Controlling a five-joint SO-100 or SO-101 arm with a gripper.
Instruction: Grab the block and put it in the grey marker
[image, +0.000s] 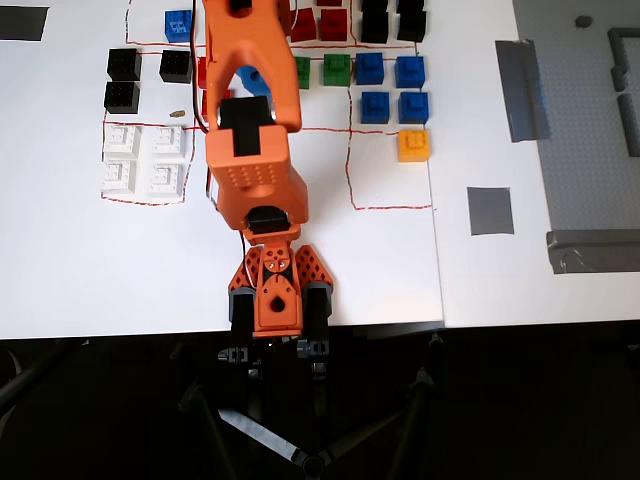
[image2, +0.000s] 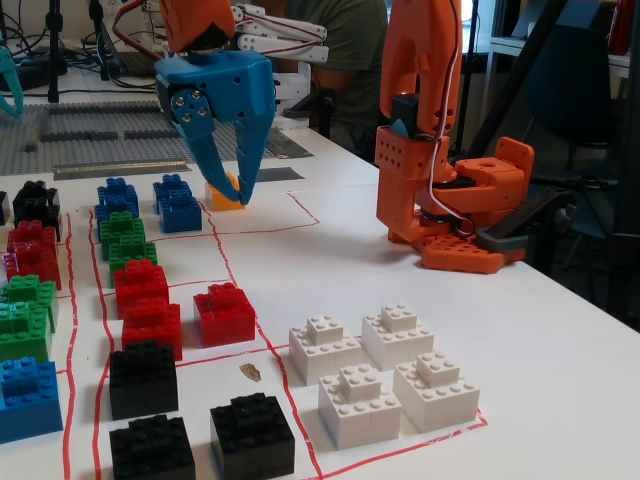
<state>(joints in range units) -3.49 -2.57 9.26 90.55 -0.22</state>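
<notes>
In the overhead view, the orange arm (image: 250, 170) stretches up across a white sheet ruled with thin red pen lines into cells. At the left, one cell holds four white blocks (image: 145, 158), each a square plastic brick with a smaller studded square raised on top; they sit two by two, close but apart. Three black bricks (image: 135, 78) lie just above them. On the right, blue bricks (image: 392, 85) and one orange-yellow brick (image: 414, 145) lie on either side of a red line. Off the sheet to the right, on the bare table, lies the grey marker (image: 490, 211), a flat matte square of tape, well apart from the white blocks. The pincer is hidden under the arm here.

In the fixed view, the blue gripper (image2: 227, 178) hangs above the table with its two tapered fingers closed and nothing between them. The orange-yellow brick (image2: 224, 193) shows behind it. The white blocks (image2: 384, 374) sit in the near right cell, glossy and untouched, well clear of the gripper. Red bricks (image2: 185, 305), green bricks (image2: 122, 240) and black bricks (image2: 195, 425) fill the cells to the left. A small brown speck (image2: 250, 372), possibly a scrap of debris, lies beside the white blocks.
</notes>
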